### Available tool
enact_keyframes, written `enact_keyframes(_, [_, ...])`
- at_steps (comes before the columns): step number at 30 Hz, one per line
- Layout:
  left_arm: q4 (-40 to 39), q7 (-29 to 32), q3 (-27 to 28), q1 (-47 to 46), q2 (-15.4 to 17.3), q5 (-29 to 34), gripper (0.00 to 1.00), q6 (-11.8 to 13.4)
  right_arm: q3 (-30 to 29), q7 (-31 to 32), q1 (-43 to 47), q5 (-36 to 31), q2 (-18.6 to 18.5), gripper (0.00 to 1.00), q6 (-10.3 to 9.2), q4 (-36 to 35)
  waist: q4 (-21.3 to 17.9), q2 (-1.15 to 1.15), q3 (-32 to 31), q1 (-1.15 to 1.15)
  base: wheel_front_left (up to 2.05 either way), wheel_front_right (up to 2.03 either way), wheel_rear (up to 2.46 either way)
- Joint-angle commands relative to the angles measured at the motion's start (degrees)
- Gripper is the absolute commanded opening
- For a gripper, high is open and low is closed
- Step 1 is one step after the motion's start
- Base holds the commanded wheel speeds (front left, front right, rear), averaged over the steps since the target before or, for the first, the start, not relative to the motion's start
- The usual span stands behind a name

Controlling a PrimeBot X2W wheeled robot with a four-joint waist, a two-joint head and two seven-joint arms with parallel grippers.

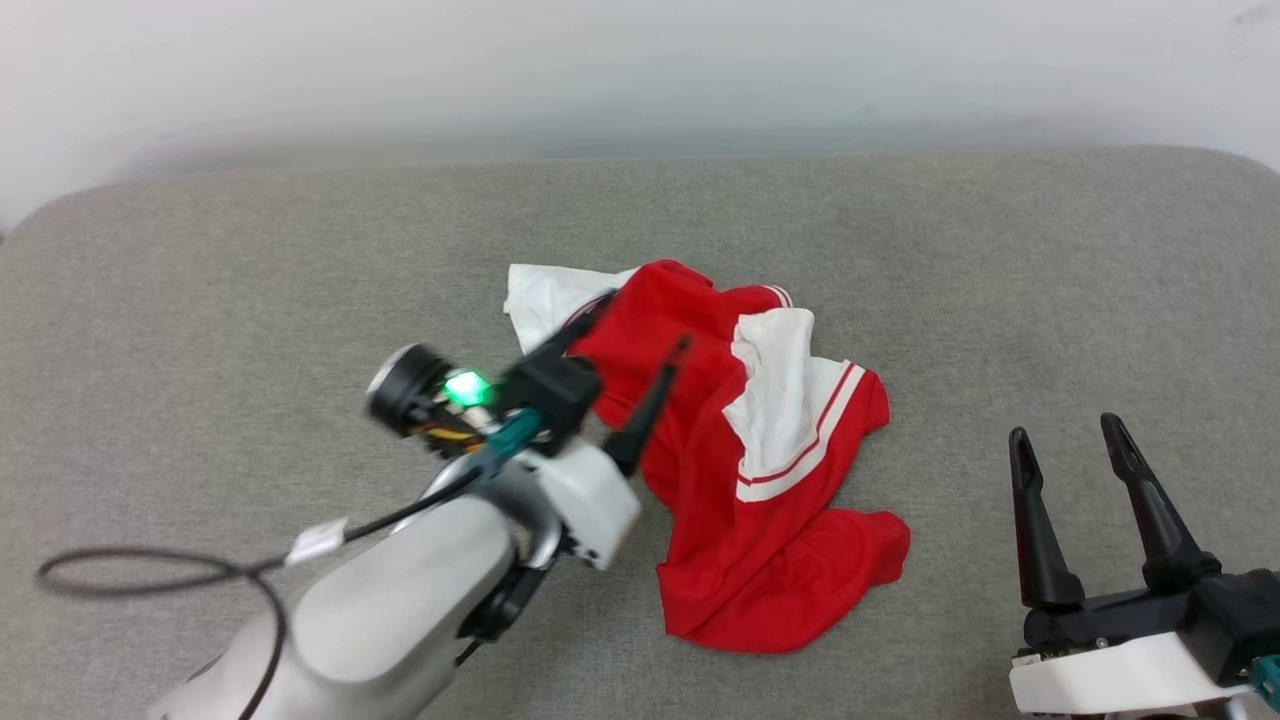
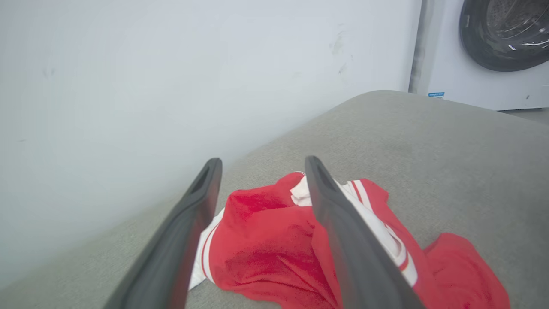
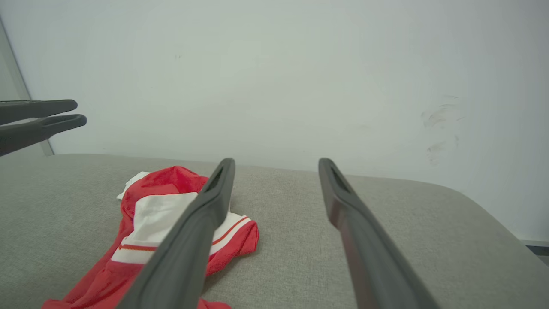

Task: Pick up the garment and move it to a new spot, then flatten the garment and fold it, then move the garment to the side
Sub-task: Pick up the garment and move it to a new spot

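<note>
I see the garment (image 1: pixel 770 570) lying crumpled mid-way across the grey cushion (image 1: pixel 250 280). My left gripper (image 1: pixel 647 322) hovers above its left part, jaws apart, red cloth showing between them. My right gripper (image 1: pixel 1065 430) sits well to its right, jaws apart too.

No text can be read anywhere. A small blue label (image 2: pixel 435 95) sits low on the washer (image 2: pixel 450 64), too small to make out. The white tag (image 1: pixel 318 542) on the cable (image 1: pixel 200 563) is blurred.

A grey fabric cushion (image 1: pixel 900 250) meets a white wall (image 1: pixel 640 60); a washing machine (image 2: pixel 484 86) stands beyond its corner.
</note>
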Motion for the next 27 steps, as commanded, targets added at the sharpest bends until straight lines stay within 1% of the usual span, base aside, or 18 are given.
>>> enact_keyframes(1, [-0.04,-1.4,0.74,1.74,0.71,0.48,1.0,1.56,0.02,-0.12,0.73,-0.15,0.1,1.0,-0.04,-0.14,0.41,0.0,-0.45,0.0,0.0,0.0,0.0])
enact_keyframes(4, [-0.87,-4.4,3.7,4.82,1.77,0.94,1.0,6.25,-0.15,-0.12,1.13,-0.29,0.1,1.0,-0.04,0.01,0.69,0.0,-0.88,0.0,0.0,0.0,0.0])
enact_keyframes(8, [-2.76,-5.91,9.15,10.06,3.1,1.47,1.0,11.8,-0.61,-0.12,1.44,-0.27,0.1,1.0,-0.04,0.15,0.89,0.0,-1.31,0.0,0.0,0.0,0.0])
enact_keyframes(10, [-4.97,-6.06,12.69,12.57,3.2,2.96,1.0,13.93,-1.01,-0.12,1.72,-0.2,0.1,1.0,-0.04,0.29,1.03,0.0,-1.41,0.0,0.0,0.0,0.0])
enact_keyframes(13, [-7.75,-6.04,17.4,17.65,2.88,6.3,1.0,16.02,-1.5,-0.12,1.76,0.08,0.1,1.0,-0.04,0.48,1.28,0.0,-1.47,0.0,0.0,0.0,0.0])
enact_keyframes(15, [-8.94,-6.06,20.52,20.58,2.43,8.48,1.0,16.47,-1.77,-0.12,1.84,0.27,0.1,1.0,-0.04,0.81,1.36,0.0,-1.58,0.0,0.0,0.0,0.0])
enact_keyframes(18, [-10.21,-6.05,24.55,25.33,1.06,11.19,1.0,16.24,-2.1,-0.12,1.98,0.66,0.1,1.0,-0.04,1.2,1.39,0.0,-1.92,0.0,0.0,0.0,0.0])
enact_keyframes(21, [-11.02,-6.02,28.61,29.08,-0.6,13.33,1.0,15.15,-2.4,-0.12,2.3,1.1,0.1,1.0,-0.04,1.61,1.36,0.0,-2.31,0.0,0.0,0.0,0.0])
enact_keyframes(27, [-12.99,-6.02,36.13,36.09,-4.68,17.66,1.0,12.06,-2.81,-0.12,2.89,1.97,0.1,1.0,-0.04,2.37,1.31,0.0,-3.18,0.0,0.0,0.0,0.0])
